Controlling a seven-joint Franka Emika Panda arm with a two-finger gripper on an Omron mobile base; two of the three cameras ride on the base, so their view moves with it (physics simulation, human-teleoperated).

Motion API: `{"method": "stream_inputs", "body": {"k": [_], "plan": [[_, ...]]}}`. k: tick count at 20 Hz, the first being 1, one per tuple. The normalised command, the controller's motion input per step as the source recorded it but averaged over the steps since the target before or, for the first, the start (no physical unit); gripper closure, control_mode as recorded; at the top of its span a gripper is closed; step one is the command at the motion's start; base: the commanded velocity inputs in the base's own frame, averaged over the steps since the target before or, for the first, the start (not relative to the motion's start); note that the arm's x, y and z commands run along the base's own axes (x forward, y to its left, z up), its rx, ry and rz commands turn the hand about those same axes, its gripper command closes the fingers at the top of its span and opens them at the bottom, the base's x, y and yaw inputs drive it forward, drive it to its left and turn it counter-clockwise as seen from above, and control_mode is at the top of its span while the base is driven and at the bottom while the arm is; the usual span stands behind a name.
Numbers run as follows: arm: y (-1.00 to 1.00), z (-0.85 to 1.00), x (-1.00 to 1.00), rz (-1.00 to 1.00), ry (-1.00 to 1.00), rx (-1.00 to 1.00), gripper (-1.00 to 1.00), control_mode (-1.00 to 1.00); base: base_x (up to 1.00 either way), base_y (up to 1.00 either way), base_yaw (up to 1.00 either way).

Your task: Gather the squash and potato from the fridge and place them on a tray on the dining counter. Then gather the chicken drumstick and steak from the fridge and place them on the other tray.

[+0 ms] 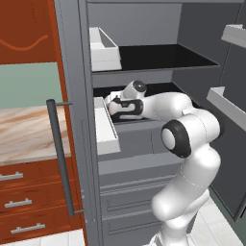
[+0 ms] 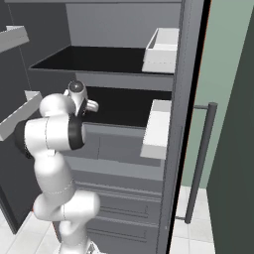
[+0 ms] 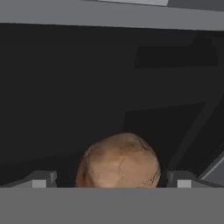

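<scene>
Grey steel all around as the fridge (image 1: 77,72) stands wide open, black shelves (image 1: 163,56) stacked inside and white door bins (image 1: 103,48) hanging on the left door. The white arm (image 1: 185,139) reaches deep onto the lower black shelf, its wrist near the left door bin.

From the hand view comes the prize: the potato (image 3: 118,162), brown and mottled, sitting on the dark shelf right between the two fingers (image 3: 41,179). The gripper (image 3: 113,181) is spread fully wide, released, one tip on each side of the potato with a gap at both flanks. Nothing grasped yet.

Looks like the approach is about done and the squeeze comes next. The risk? That potato is round and lumpy, so if the fingers clench off-centre or only catch its near curve, it could squirt away and roll toward the back of the shelf. The reach also looks cramped, with the shelf above close overhead, so a careless lift might knock the hand against it and jar the potato loose on the way out.
</scene>
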Motion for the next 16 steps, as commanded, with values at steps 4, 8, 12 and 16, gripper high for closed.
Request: {"method": "stream_inputs", "body": {"k": [4, 8, 12, 16], "plan": [[0.13, -0.33, 0.17, 0.00, 0.04, -0.02, -1.00, -1.00, 0.00, 0.00, 0.00], [0.18, -0.36, 0.19, 0.00, 0.05, -0.03, -1.00, -1.00, 0.00, 0.00, 0.00], [0.18, -0.36, 0.24, 0.00, 0.04, -0.04, 1.00, -1.00, 0.00, 0.00, 0.00], [0.00, -0.39, 0.15, 0.00, 0.01, -0.02, 1.00, -1.00, 0.00, 0.00, 0.00]]}}
